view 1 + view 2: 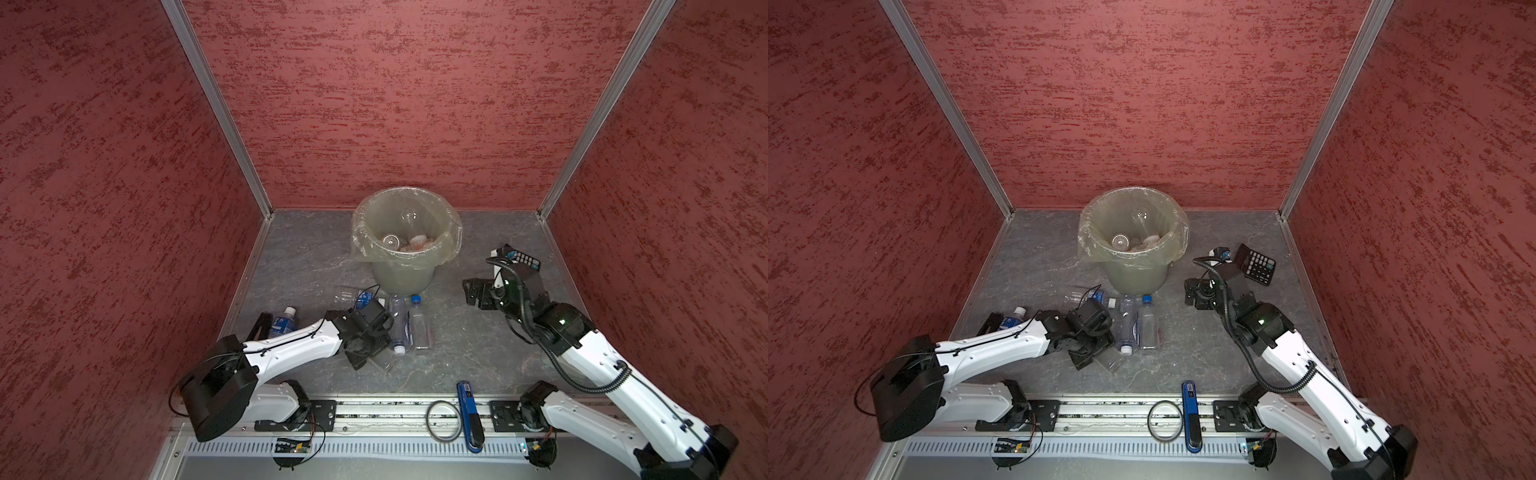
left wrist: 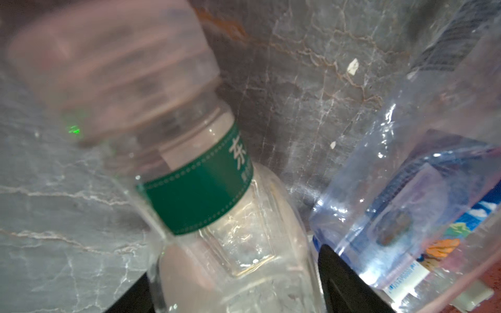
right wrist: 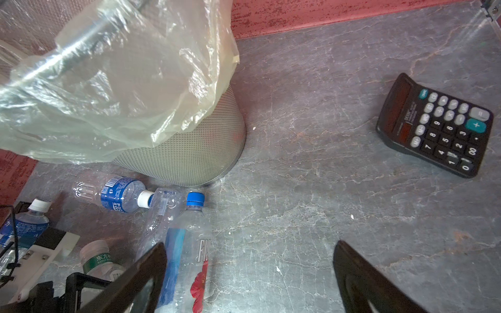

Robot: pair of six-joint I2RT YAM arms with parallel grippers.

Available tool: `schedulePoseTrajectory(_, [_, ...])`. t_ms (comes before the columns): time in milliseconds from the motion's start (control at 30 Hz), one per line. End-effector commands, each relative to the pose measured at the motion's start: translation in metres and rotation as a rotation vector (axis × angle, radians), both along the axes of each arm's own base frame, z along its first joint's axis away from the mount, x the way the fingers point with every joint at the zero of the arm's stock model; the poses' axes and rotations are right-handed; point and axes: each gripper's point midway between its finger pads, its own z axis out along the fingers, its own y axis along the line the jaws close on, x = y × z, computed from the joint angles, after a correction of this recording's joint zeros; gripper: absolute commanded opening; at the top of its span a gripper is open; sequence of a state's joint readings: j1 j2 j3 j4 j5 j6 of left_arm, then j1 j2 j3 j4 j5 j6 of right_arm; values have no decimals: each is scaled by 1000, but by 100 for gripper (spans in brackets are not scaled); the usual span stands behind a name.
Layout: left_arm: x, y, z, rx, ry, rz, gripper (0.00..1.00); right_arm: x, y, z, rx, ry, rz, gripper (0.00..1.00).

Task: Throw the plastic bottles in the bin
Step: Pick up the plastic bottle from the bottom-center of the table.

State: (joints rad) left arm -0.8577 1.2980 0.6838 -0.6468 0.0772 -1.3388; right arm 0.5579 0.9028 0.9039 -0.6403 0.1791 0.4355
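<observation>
My left gripper [image 2: 235,292] is open around a clear bottle with a green label [image 2: 200,195] [image 1: 384,360] lying low over the floor; in a top view it is in front of the bin. Beside it lie two bottles, one clear [image 1: 397,324] and one blue-capped [image 1: 419,328]. A blue-labelled bottle [image 3: 119,195] lies at the foot of the bin [image 1: 401,270], and another white-capped bottle [image 1: 282,322] is behind my left arm. The bagged bin holds several bottles [image 1: 409,243]. My right gripper [image 3: 252,281] hangs open over bare floor right of the bin, holding nothing.
A black calculator [image 3: 436,127] lies on the floor at the right, beyond my right gripper. A blue flat tool [image 1: 469,411] and a dark ring [image 1: 444,422] rest on the front rail. Red walls close the left, back and right sides.
</observation>
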Motion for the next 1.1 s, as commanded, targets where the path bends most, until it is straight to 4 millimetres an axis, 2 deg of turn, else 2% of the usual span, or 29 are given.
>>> schedulePoseTrajectory(0, [3,4,8,2,-22,5,74,0,1,3,41,-3,-9,96])
schedulePoseTrajectory(167, [-1,24,4,65,14,-12,75,0,3,-2,45,12,-7,95])
schedulePoseTrajectory(300, [-2,29,-2,62,32,-42,76,2,6,-5,53,18,-6,94])
schedulePoseTrajectory(467, [0,19,-9,66,56,-100,76,6,14,-9,91,31,1,93])
schedulePoseTrajectory(667, [-3,4,-11,81,76,-165,76,5,13,-11,96,37,-8,92])
schedulePoseTrajectory(800, [-5,4,-12,73,64,-149,69,3,11,-12,91,39,-12,90])
schedulePoseTrajectory(900, [0,10,-3,95,18,-144,61,2,10,-13,94,39,-12,89])
schedulePoseTrajectory(1067, [11,19,36,95,-168,-154,46,1,9,-18,87,45,-16,89])
